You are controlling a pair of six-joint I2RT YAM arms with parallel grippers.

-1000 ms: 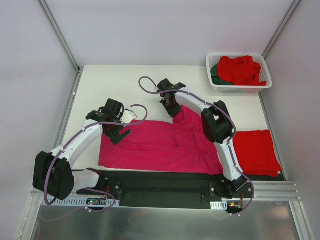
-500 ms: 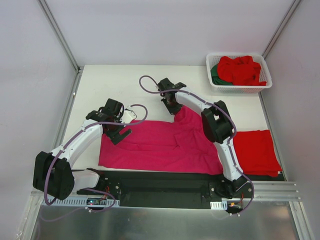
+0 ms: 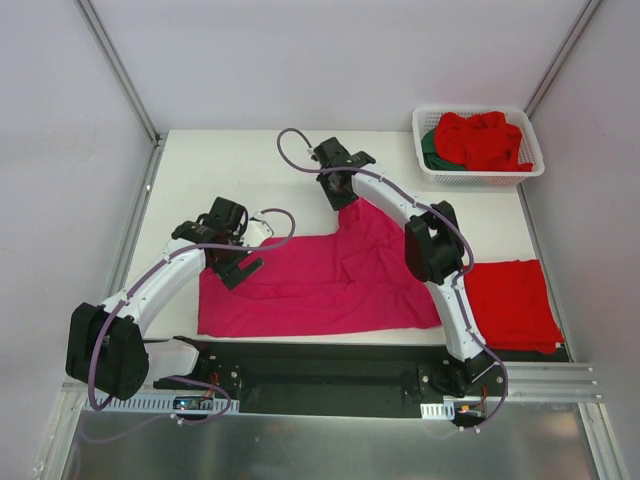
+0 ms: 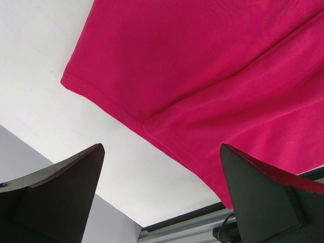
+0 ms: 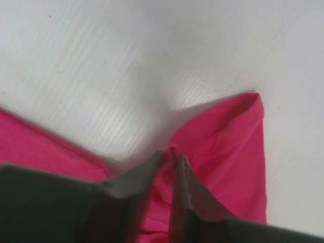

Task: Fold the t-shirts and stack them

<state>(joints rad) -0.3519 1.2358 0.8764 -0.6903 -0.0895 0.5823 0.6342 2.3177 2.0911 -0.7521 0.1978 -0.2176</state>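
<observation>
Right tool (image 5: 169, 157): jaws nearly closed, pinching a small fold of the magenta t-shirt (image 3: 300, 285) at its far right part, which is drawn into a peak pointing toward the table's far edge. Left tool (image 4: 161, 149): jaws fully apart, gripping nothing, held over the shirt's far left corner, where a hemmed sleeve edge meets bare table (image 3: 220, 170). The magenta t-shirt lies spread along the near edge of the table, from left of centre to the right arm, with soft creases running toward the pinched peak. A folded red t-shirt (image 3: 512, 302) rests flat near the table's right edge, just beside the magenta one. In the far right corner stands a white basket (image 3: 478, 178) holding crumpled red t-shirts (image 3: 482, 138) beside a dark green t-shirt (image 3: 430, 148), of which only a small part shows
</observation>
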